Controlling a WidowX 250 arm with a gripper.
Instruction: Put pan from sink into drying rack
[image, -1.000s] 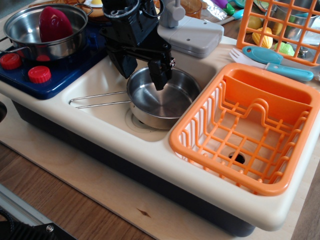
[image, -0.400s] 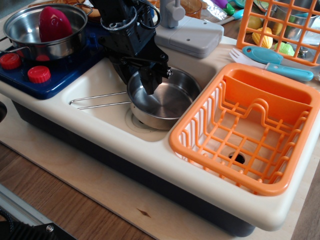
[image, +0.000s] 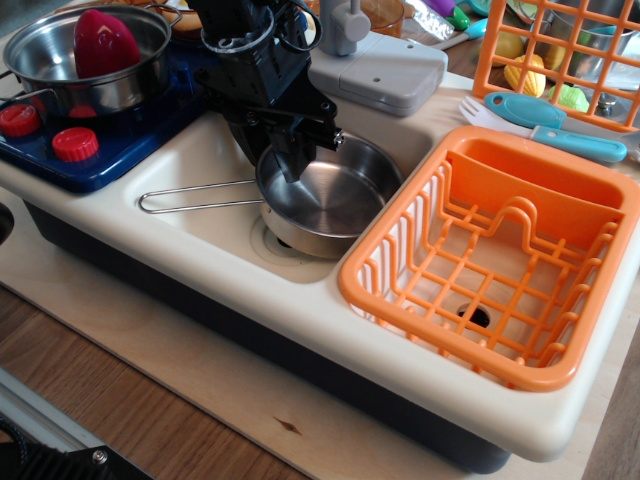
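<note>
Since 0.4 s ago the pan (image: 330, 197) has shifted a bit, its wire handle (image: 195, 196) now sitting higher on the left, & the gripper (image: 290, 150) is at the pan's back-left rim. One finger (image: 291, 160) dips inside the rim; jaws look clamped on the rim. Pan is in the sink (image: 200, 160), beside the orange drying rack (image: 500, 260), which sits to its right.

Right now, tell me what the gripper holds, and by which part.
The gripper straddles the steel pan at its rim, near the wire handle. It looks clamped.
</note>
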